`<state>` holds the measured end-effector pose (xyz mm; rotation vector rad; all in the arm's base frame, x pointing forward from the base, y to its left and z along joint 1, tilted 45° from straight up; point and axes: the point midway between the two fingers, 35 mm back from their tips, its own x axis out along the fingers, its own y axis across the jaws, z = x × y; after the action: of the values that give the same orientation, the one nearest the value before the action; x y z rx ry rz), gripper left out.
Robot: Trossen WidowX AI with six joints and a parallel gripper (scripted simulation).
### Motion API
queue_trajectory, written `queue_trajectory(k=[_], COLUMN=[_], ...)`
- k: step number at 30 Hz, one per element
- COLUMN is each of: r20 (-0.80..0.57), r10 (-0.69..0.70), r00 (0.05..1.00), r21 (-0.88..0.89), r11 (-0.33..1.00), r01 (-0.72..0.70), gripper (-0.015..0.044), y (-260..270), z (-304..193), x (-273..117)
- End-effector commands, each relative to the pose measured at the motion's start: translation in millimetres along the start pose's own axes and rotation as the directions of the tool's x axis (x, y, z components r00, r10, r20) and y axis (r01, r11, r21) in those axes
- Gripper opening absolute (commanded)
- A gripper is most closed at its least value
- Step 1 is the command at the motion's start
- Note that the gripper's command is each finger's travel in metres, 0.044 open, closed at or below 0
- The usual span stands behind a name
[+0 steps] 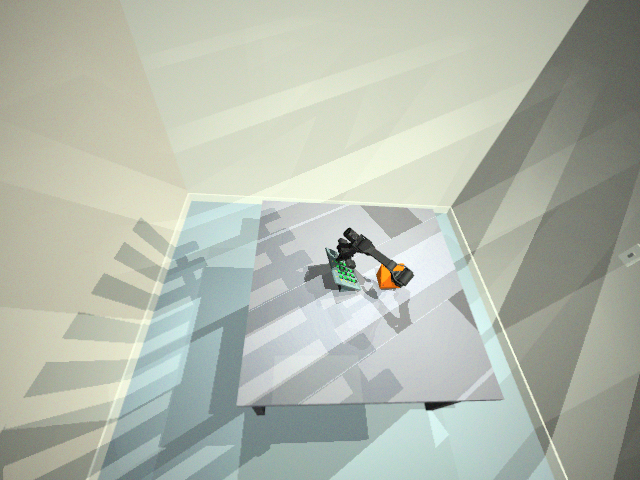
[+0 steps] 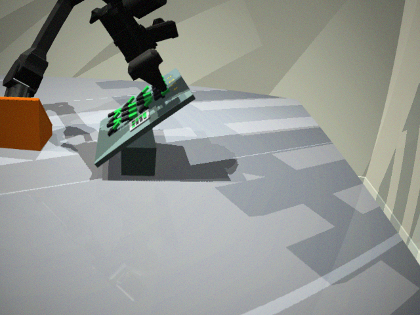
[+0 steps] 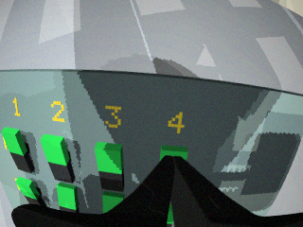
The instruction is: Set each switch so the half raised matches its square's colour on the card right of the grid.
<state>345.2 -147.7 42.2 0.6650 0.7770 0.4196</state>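
The tilted teal panel (image 1: 349,285) (image 2: 107,145) (image 3: 142,95) carries a grid of green and dark grey switches. My gripper (image 2: 159,96) (image 3: 171,163) is shut and empty, its tips at the far-row switch under number 4 (image 3: 173,150). They hide most of that switch; only its green end shows, and contact is unclear. In the wrist view, the far-row switches under 1 (image 3: 15,141), 2 (image 3: 56,148) and 3 (image 3: 109,158) show large green halves and dark nearer halves. The small card (image 2: 139,121) lies beside the grid; its squares are too small to read surely. Nearer rows are partly hidden by the fingers.
An orange block (image 1: 385,277) (image 2: 20,123) stands by the arm's base. The panel rests on a dark stand (image 2: 138,161) on the grey table (image 1: 310,372) (image 2: 169,244). Patchy shadows cross the table and the panel.
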Motion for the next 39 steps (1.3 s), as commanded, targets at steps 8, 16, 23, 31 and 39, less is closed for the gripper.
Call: queue_trajectory(k=[8, 16, 23, 31, 39], r20=[0.002, 0.022, 0.021, -0.003, -0.002], r10=[-0.003, -0.006, -0.006, -0.004, -0.003], r00=[1.000, 1.000, 1.000, 1.000, 1.000], r21=[0.001, 0.004, 0.005, 0.004, 0.004], r11=[1.000, 1.000, 1.000, 1.000, 1.000], r01=[0.003, 0.006, 0.006, 0.004, 0.003], gripper=[0.0000, 0.0000, 0.0000, 0.0000, 0.0000], y=[-1.4, -1.3, -1.4, -1.1, -0.7], z=[-0.4, -3.4, -43.6, -41.5, -41.2], x=[-9.7, -63.5, -62.6, -27.5, -17.4])
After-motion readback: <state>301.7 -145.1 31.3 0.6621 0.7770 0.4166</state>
